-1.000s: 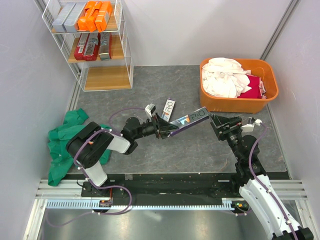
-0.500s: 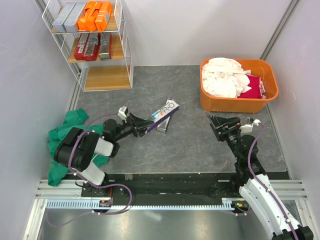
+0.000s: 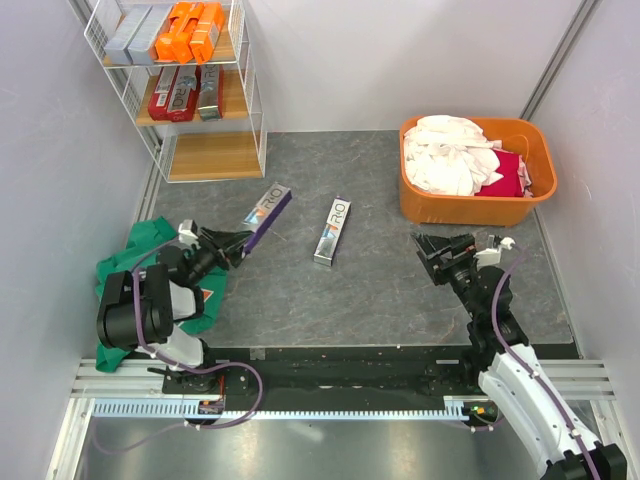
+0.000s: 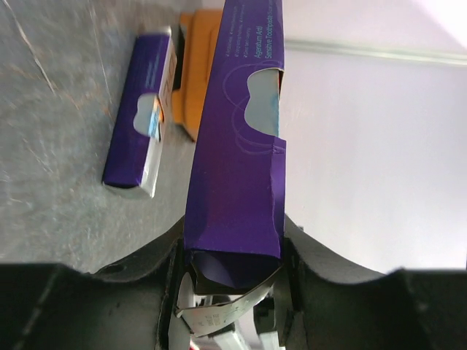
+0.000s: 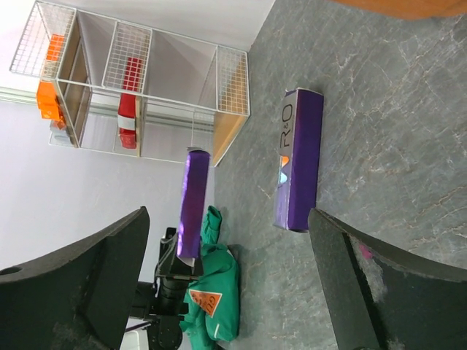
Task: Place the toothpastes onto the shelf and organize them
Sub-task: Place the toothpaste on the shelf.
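Left tool clamps purple carton end; right tool wide open, empty.

Left hand swung its carton left, away from right hand; now beside cloth, tip toward shelf. Right hand drew back slightly.

Even, bright lighting casts soft shadows; close foregrounds blur.

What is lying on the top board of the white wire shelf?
Silver-grey cartons on its left part, orange cartons on its right. They hide what is beneath, so whether more lie under them cannot be seen.
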